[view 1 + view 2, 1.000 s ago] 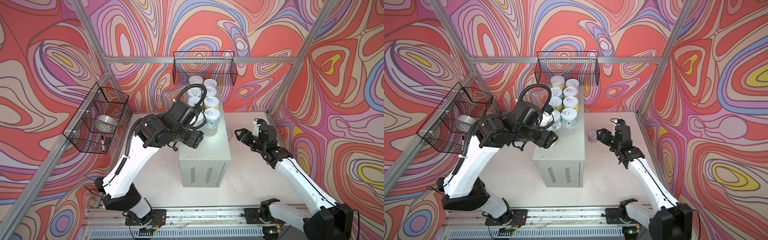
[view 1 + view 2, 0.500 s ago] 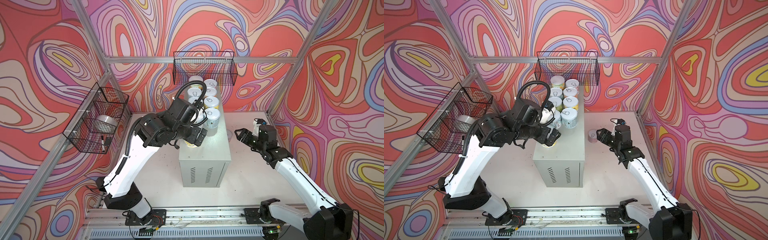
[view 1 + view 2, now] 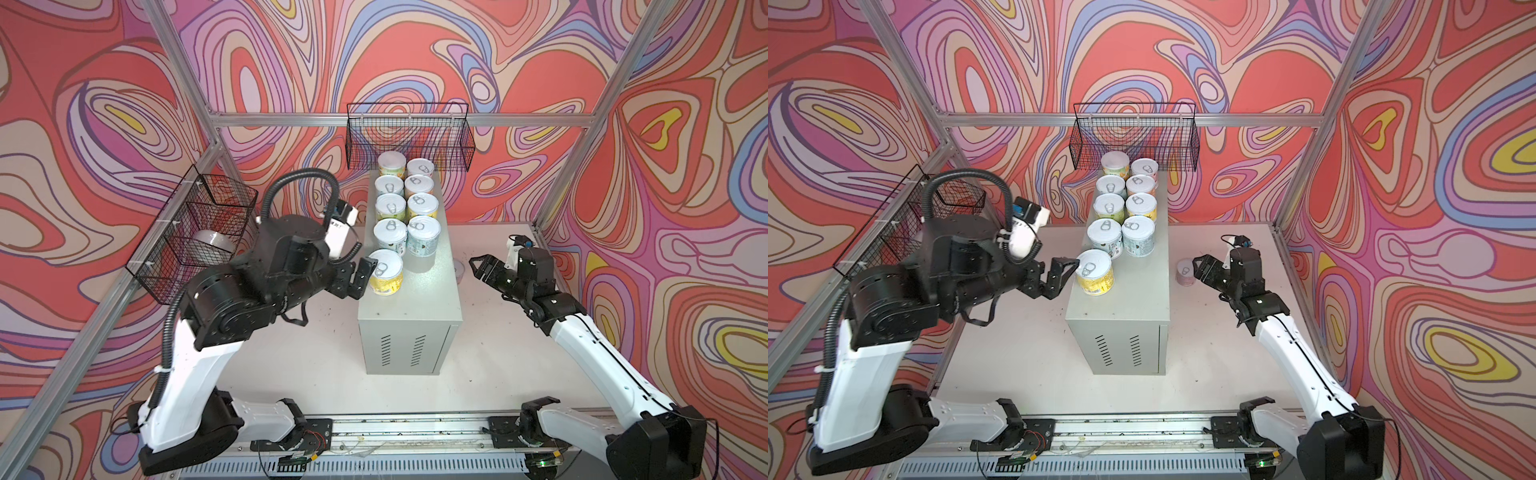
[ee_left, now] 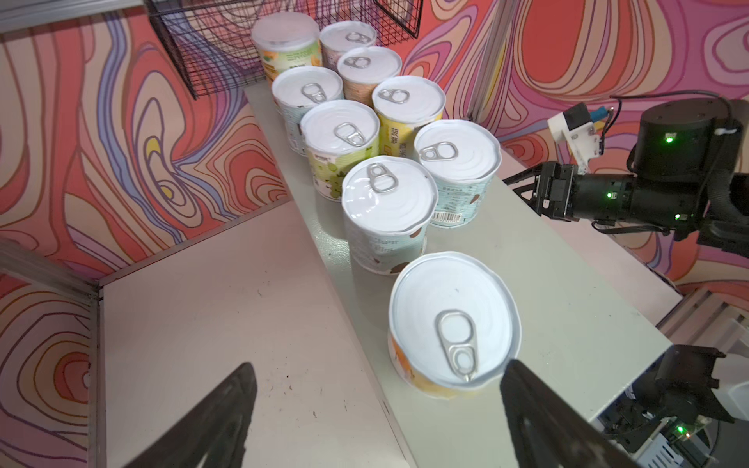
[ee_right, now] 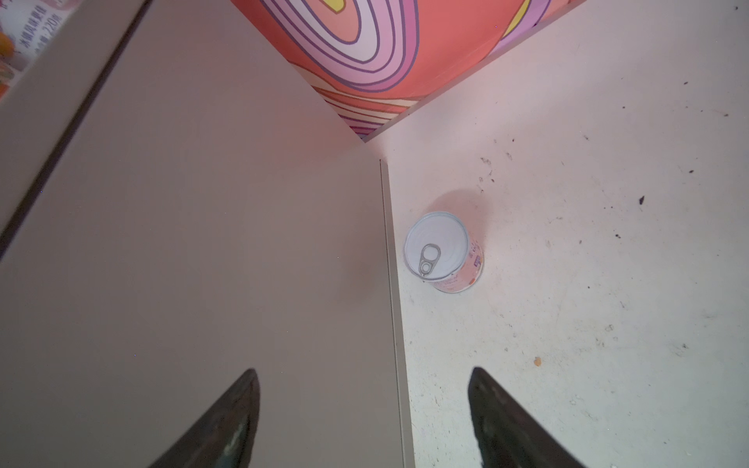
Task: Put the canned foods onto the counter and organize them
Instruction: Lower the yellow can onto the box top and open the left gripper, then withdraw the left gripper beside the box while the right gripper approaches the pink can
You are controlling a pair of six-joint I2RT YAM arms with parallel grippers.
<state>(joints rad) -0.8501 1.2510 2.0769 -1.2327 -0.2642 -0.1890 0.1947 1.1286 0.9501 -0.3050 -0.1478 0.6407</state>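
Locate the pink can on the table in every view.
Top view: pink can, a sliver at the counter's right edge.
Top view: whole, right of the counter.
Left wrist: not in it.
Right wrist: middle, beside the counter.
Shared landmark: the counter.

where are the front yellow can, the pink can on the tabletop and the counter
front yellow can (image 3: pixel 385 268): in a top view, middle of its lid
pink can (image 5: pixel 437 245): right wrist view, its lid
counter (image 3: pixel 415 303): in a top view, bare front part of its top

Robot test lab: two robot arms (image 3: pixel 195 374) on rail (image 3: pixel 415 428), metal frame (image 3: pixel 399 119), swirly walls (image 3: pixel 83 124), white table (image 3: pixel 291 374).
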